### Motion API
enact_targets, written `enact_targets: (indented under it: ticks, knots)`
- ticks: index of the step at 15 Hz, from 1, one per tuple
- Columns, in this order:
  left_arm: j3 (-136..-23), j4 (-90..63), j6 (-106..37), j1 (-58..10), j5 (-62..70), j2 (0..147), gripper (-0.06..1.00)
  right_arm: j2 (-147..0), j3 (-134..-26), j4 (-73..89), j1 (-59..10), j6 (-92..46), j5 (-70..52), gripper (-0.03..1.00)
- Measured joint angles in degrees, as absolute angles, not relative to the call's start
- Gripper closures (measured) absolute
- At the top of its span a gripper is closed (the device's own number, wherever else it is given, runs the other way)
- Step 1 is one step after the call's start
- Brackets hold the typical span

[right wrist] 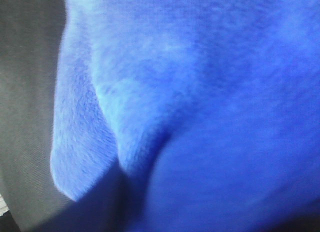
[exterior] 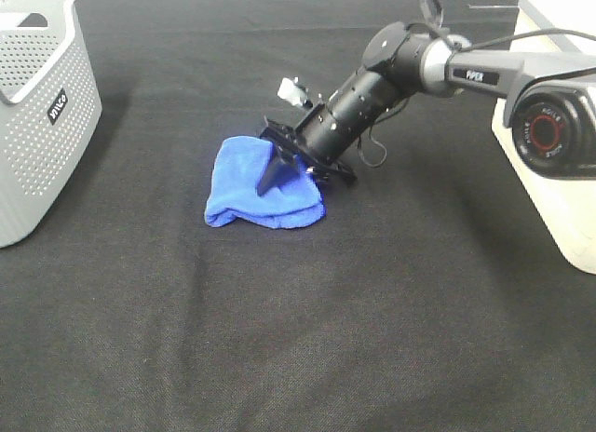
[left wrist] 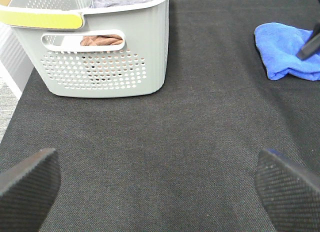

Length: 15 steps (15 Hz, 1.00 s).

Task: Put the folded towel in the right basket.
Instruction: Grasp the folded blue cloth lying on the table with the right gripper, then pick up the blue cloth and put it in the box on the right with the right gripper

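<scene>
The folded blue towel (exterior: 251, 185) lies on the black table near the middle, and it also shows in the left wrist view (left wrist: 282, 52). My right gripper (exterior: 289, 182) reaches down onto its right part. One dark finger (exterior: 269, 174) rests on top of the towel and the other is hidden at the towel's right edge, so the jaws look spread. The right wrist view is filled by the towel (right wrist: 200, 102) up close. The right basket (exterior: 559, 199), cream white, stands at the right edge. My left gripper (left wrist: 160, 192) is open and empty over bare table.
A grey perforated basket (exterior: 42, 125) stands at the far left. The left wrist view shows this basket (left wrist: 100, 67) with brown and grey cloth inside. The black cloth (exterior: 298, 339) covers the whole table.
</scene>
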State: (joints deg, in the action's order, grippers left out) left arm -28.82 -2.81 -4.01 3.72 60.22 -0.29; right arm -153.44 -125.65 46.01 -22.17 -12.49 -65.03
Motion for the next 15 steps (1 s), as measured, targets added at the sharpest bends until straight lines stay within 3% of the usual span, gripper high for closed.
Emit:
enact_targets:
  ticks: [1,2,7,11,14,15]
  knots:
    - [-28.82,-2.81,-4.01,3.72,60.22,-0.29,-0.04,-153.5,-125.54,45.89,-22.12,-12.49,-64.8,0.77]
    - [-28.82,-2.81,-4.01,3.72,60.22,-0.29,-0.04,-153.5,-125.54,45.72,-22.12,-12.49,-64.74,0.79]
    - [-28.82,-2.81,-4.01,3.72,60.22,-0.29,-0.04,-144.56,-124.33,41.54,-21.31,-13.18,-68.64,0.79]
    - [-28.82,-2.81,-4.01,3.72,60.22,-0.29,-0.04,-128.92,-124.33,42.23,-13.75,-15.3,-69.21,0.79]
    - [-28.82,-2.81,-4.01,3.72,60.22,-0.29,-0.04,-117.46,-124.33,42.46,-2.52,-16.16,-69.39,0.79]
    - [-28.82,-2.81,-4.01,3.72,60.22,-0.29,-0.04,-117.46,-124.33,42.46,-2.52,-16.16,-69.39,0.79]
